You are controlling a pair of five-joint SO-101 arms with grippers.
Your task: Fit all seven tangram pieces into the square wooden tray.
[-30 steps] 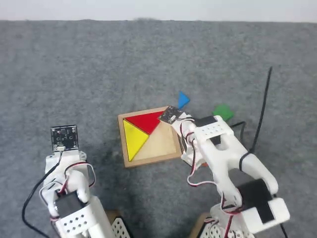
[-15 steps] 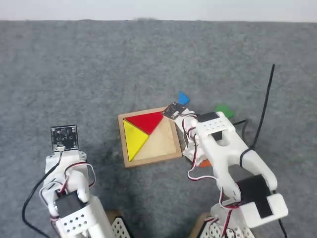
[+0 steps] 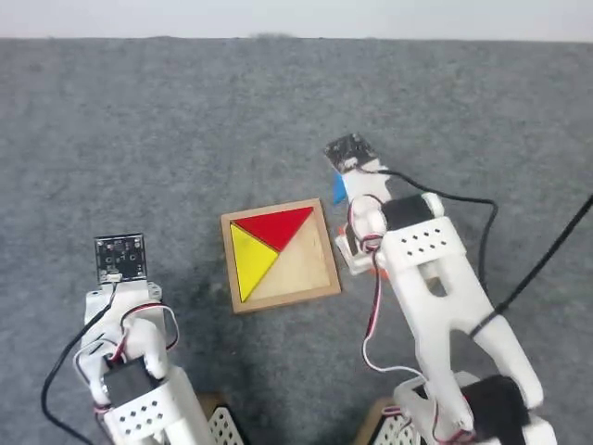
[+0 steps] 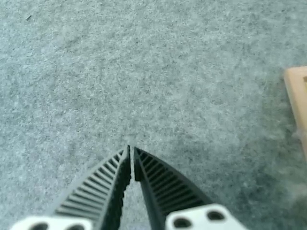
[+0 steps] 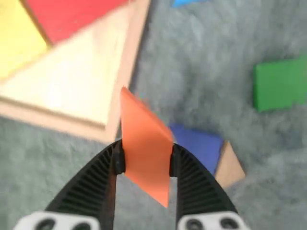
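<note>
Right gripper (image 5: 145, 155) pinches the orange piece (image 5: 144, 139), just off the tray (image 3: 225, 264) at its 3 o'clock. Bare wood lies toward 4 o'clock: lift over the rim, level the piece (it hangs tilted), then lower. Left gripper (image 4: 131, 158) pressed together over carpet (image 4: 144, 72).

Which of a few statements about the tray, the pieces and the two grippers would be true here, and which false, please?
1. The right gripper is shut on an orange piece. True.
2. The red triangle lies outside the wooden tray. False: it sits inside the tray, next to the yellow triangle.
3. The left gripper holds the green piece. False: it is shut on nothing above the carpet; the green piece lies on the carpet.
4. Part of the tray's floor is uncovered. True.
</note>
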